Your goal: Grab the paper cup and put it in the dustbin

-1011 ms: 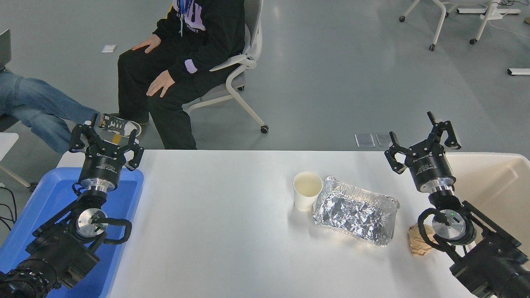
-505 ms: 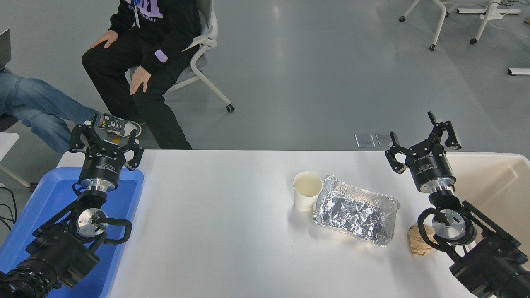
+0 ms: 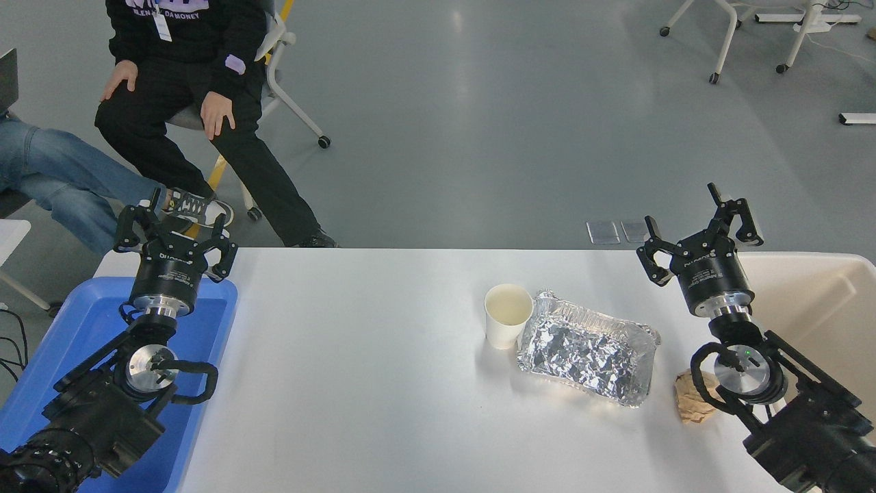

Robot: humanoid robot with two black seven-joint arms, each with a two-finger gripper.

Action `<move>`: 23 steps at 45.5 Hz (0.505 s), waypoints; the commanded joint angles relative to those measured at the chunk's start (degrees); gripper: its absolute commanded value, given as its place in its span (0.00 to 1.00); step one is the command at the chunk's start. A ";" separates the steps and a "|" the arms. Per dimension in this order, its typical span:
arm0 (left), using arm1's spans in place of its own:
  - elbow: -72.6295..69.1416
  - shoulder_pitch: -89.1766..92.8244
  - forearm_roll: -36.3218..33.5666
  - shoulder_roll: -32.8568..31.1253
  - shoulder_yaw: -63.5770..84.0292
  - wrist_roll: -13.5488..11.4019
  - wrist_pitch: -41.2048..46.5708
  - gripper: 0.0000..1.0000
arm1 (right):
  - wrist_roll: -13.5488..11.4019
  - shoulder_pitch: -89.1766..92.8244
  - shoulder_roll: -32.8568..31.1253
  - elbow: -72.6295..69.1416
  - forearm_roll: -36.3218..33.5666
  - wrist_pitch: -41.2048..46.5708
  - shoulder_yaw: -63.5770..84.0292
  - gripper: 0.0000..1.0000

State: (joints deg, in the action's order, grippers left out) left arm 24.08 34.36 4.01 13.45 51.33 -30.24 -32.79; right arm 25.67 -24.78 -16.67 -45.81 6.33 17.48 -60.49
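Observation:
The white paper cup (image 3: 507,324) stands upright on the white table (image 3: 356,383), right of centre, its right side close against a foil tray (image 3: 586,348). The cream-beige dustbin (image 3: 814,301) sits at the table's right edge, partly cut off by the picture. My right gripper (image 3: 694,218) is open and empty, raised above the table's far right, to the right of the cup and just left of the dustbin. My left gripper (image 3: 174,222) is open and empty, parked over the far end of a blue tray at the lower left.
A blue plastic tray (image 3: 89,329) lies under the left arm. A crumpled brown paper ball (image 3: 692,405) lies beside the right arm. Two seated people (image 3: 171,82) are beyond the table's far left. Chair legs (image 3: 753,34) stand at the top right.
The person in black on the chair has rolled away to the left and farther from the table. Both arms, the cup and the tray have not visibly moved.

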 commanded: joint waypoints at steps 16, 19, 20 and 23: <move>0.00 0.01 -0.06 0.00 0.00 0.00 0.01 0.99 | -0.01 -14.66 -17.16 -1.91 -7.38 0.98 35.66 1.00; 0.00 0.01 -0.06 0.00 0.00 0.00 0.01 0.99 | -0.01 -21.78 -19.53 -2.17 -9.22 0.98 48.50 1.00; 0.00 0.01 0.03 0.00 0.00 0.00 0.01 0.99 | -0.01 -24.07 -20.32 -2.17 -9.75 0.98 52.72 1.00; 0.00 0.01 0.03 0.00 0.00 0.00 0.01 0.99 | -0.01 -31.01 -21.38 -2.35 -11.24 1.07 63.54 1.00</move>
State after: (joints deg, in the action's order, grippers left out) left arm 24.08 34.36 3.96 13.45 51.33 -30.23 -32.78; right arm 25.65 -36.78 -29.85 -47.41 0.57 18.24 -32.54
